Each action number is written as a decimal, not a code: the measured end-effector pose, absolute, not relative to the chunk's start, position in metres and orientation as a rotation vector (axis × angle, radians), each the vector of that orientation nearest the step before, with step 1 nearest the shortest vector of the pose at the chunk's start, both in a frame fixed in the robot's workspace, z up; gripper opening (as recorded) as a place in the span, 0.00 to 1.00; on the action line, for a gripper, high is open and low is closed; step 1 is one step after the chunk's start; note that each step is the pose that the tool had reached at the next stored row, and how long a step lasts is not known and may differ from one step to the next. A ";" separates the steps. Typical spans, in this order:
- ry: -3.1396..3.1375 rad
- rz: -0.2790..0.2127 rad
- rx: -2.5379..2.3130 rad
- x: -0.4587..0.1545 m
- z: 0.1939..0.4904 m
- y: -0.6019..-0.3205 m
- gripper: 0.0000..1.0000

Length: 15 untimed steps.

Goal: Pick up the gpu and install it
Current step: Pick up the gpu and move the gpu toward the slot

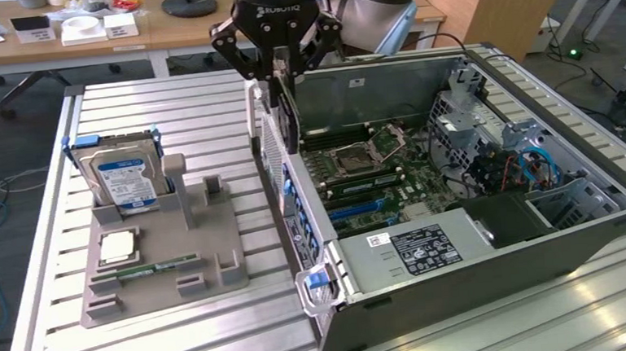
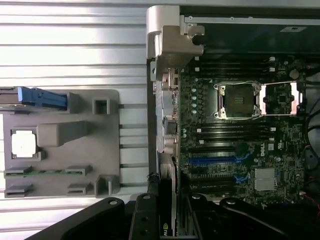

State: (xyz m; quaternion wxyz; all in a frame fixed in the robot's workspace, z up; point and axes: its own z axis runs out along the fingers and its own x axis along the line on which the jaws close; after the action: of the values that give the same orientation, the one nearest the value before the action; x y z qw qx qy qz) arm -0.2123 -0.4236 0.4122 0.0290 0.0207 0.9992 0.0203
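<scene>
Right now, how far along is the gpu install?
Done: the gpu is off the gray fixture. In hand: the claw grips it upright above the rear wall of the computer case. Left: seating it; the blue slot on the motherboard is empty.

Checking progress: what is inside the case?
Motherboard, open CPU socket, blue slots, power supply. The gpu is not in: the gripper holds it above the rear wall. The power supply hides what lies beneath.

The gpu (image 1: 282,92) hangs in the claw (image 1: 278,78) above the case (image 1: 461,272).
</scene>
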 end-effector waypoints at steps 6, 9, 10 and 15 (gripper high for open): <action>3.082 0.062 0.064 -0.200 0.412 -0.422 0.26; 3.082 0.062 0.064 -0.192 0.412 -0.421 0.26; 3.082 0.063 0.064 -0.189 0.412 -0.421 0.26; 3.082 0.063 0.064 -0.177 0.412 -0.420 0.26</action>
State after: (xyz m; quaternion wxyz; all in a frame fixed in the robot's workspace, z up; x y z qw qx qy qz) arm -0.1773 -0.4203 0.4120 0.0290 0.0207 0.9992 0.0203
